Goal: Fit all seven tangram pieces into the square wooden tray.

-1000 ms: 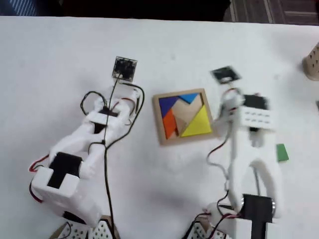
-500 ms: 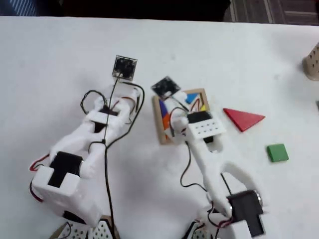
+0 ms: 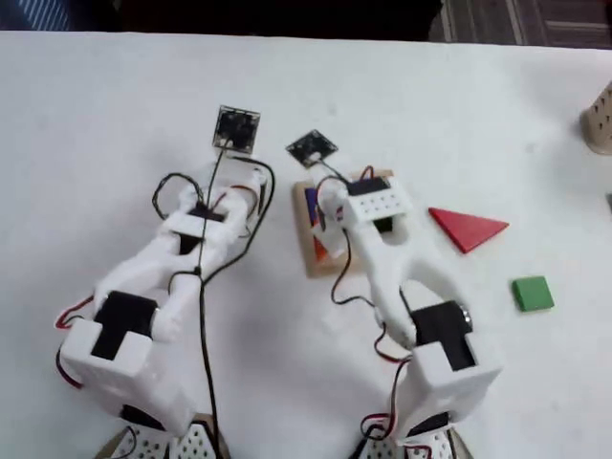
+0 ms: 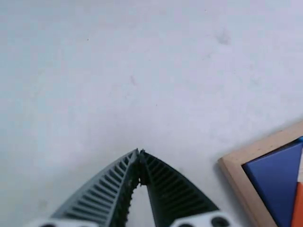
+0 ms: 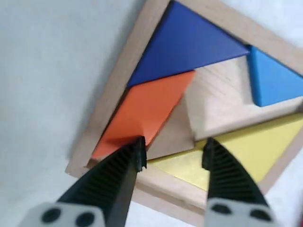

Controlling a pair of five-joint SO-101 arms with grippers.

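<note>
Right gripper (image 5: 174,144) sits low over the square wooden tray (image 5: 142,47), at the edge nearest the arm bases. Jaws are spread wide with nothing between them, and one fingertip (image 5: 137,151) is at the corner of the orange parallelogram (image 5: 147,106).

In the tray: dark blue triangle (image 5: 189,42) against one rim, orange parallelogram touching it, light blue triangle (image 5: 272,78) at the next corner, yellow triangle (image 5: 236,151) along the side by the gripper. There's bare wood between them; can't tell if it's a piece or the tray floor.

Outside the tray, on the white counter (image 3: 115,105): red triangle (image 3: 467,229) near the tray on its far side from the left arm, green square (image 3: 532,293) farther out. They're apart from each other.

Left gripper (image 4: 138,152) has its jaws closed tip to tip, holding nothing, over bare counter just off a tray corner.
</note>
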